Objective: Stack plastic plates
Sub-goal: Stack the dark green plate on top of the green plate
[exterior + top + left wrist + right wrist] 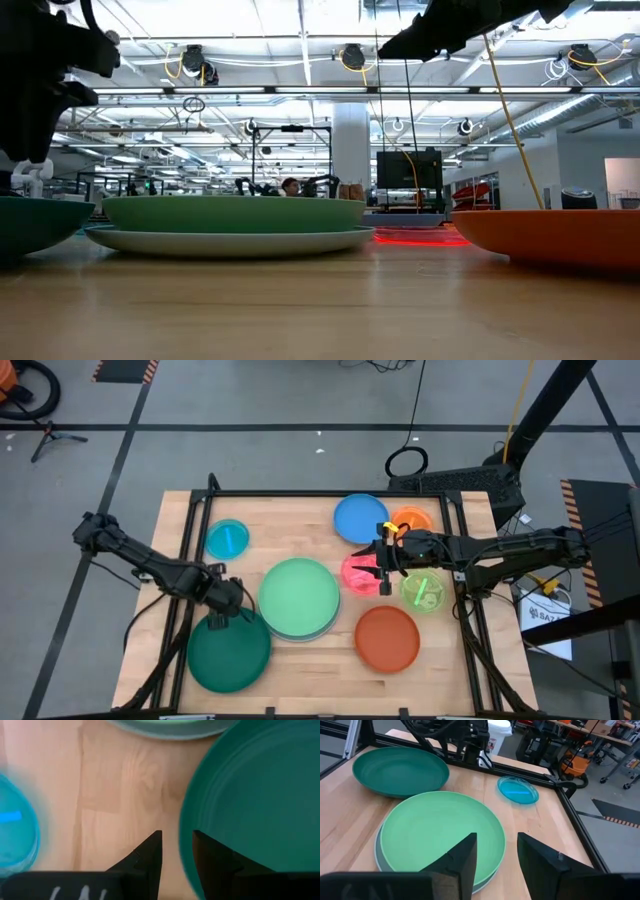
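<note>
My left gripper (225, 608) is open at the far rim of the large dark green plate (230, 652). In the left wrist view one finger (150, 857) is over the wood outside the rim (184, 845) and the other (212, 862) is over the plate's inside, with wood showing beside the rim. The light green plate (298, 595) sits on the pale blue plate (322, 628). My right gripper (383, 567) is open above the pink plate (355, 573). The lime plate (423, 592), orange plate (413, 518), blue plate (358, 518), cyan plate (227, 539) and orange-red plate (387, 639) lie flat on the table.
A black frame (300, 493) runs along the table's far edge and down both sides. Bare wood (290, 530) shows between the cyan and blue plates and at the near edge (320, 685). A grey floor with cables lies beyond the table.
</note>
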Available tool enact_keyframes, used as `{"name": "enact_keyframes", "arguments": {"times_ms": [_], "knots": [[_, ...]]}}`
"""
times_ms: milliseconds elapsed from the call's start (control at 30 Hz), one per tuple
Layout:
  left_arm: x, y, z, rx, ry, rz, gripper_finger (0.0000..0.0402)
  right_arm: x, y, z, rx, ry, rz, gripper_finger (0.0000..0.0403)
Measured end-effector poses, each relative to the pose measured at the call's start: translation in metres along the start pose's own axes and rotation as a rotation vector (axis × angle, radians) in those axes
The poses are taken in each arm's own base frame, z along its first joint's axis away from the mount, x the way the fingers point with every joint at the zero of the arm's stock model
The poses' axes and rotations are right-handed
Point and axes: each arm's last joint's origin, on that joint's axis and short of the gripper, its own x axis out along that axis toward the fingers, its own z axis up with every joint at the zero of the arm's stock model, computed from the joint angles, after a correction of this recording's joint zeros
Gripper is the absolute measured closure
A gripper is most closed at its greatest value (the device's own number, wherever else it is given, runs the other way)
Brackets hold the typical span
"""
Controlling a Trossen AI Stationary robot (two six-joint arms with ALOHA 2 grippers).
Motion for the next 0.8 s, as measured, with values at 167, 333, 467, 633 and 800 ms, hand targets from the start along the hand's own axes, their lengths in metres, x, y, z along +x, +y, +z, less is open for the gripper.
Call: {"name": "enact_keyframes", "arguments": {"times_ms": [167, 333, 467, 633, 800], "knots": [[0.0016, -0.0016, 0.0016, 0.002, -0.011, 0.013, 0.0288, 0.0000, -0.0001, 0.0003, 0.005, -0.001, 0.000, 0.0271], [0.0019, -0.0019, 0.0029, -0.028, -0.031, 0.020, 0.0286, 0.0000, -0.0001, 0.0003, 0.008, -0.001, 0.000, 0.0271], [0.0019, -0.0018, 0.0028, -0.036, -0.030, 0.020, 0.0258, 0.0000, -0.0001, 0.0003, 0.010, -0.001, 0.000, 0.0271], [0.0019, -0.0012, 0.0031, -0.035, -0.042, 0.041, 0.0213, 0.0000, 0.0000, 0.0003, 0.019, -0.001, 0.000, 0.0271], [0.0072, 0.0001, 0.0001, -0.022, -0.026, 0.052, 0.0202, 0.0000, -0.0001, 0.0003, 0.019, -0.001, 0.000, 0.0271]]}}
